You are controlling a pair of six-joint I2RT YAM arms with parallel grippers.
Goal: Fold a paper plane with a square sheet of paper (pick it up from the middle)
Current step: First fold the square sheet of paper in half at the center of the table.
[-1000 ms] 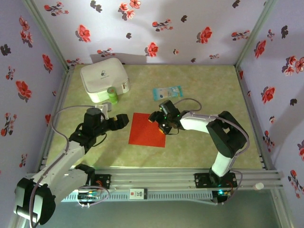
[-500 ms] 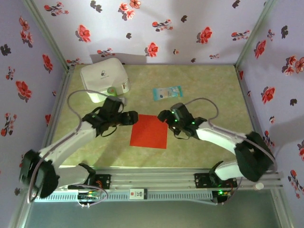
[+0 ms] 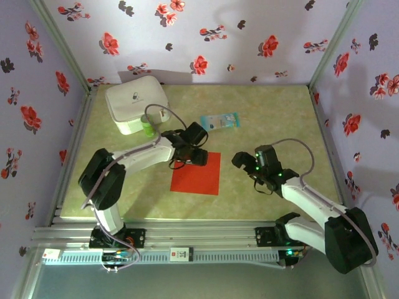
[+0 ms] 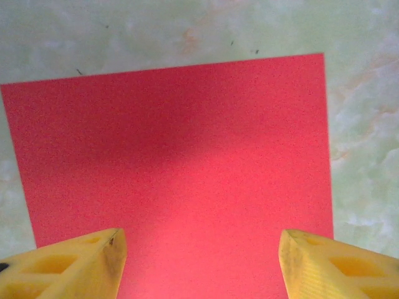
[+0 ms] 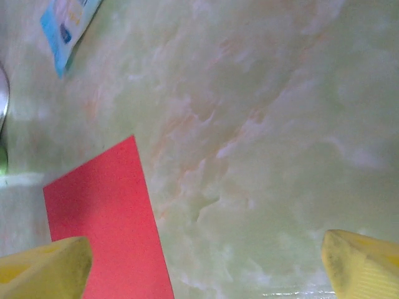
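Observation:
The square sheet of paper (image 3: 196, 174) is bright red and lies flat and unfolded on the green table. In the left wrist view the sheet (image 4: 174, 156) spreads beneath my left gripper (image 4: 199, 265), whose yellow fingers (image 4: 75, 265) stand open with nothing between them. From above, the left gripper (image 3: 194, 157) hovers over the sheet's far edge. My right gripper (image 3: 240, 161) is open just right of the sheet, apart from it. In the right wrist view the gripper (image 5: 202, 268) is over bare table, with the sheet's edge (image 5: 106, 218) by its left finger. A paper plane is out of view.
A white boxy case (image 3: 136, 103) stands at the back left with a small green object (image 3: 148, 126) in front of it. A pale blue packet (image 3: 219, 121) lies behind the sheet, also seen as a packet (image 5: 68, 25) in the right wrist view. Flowered walls enclose the table.
My left arm swung right until its gripper came over the sheet's far edge, its jaws narrowing a little. My right gripper drew back to the right, off the sheet, and opened wider.

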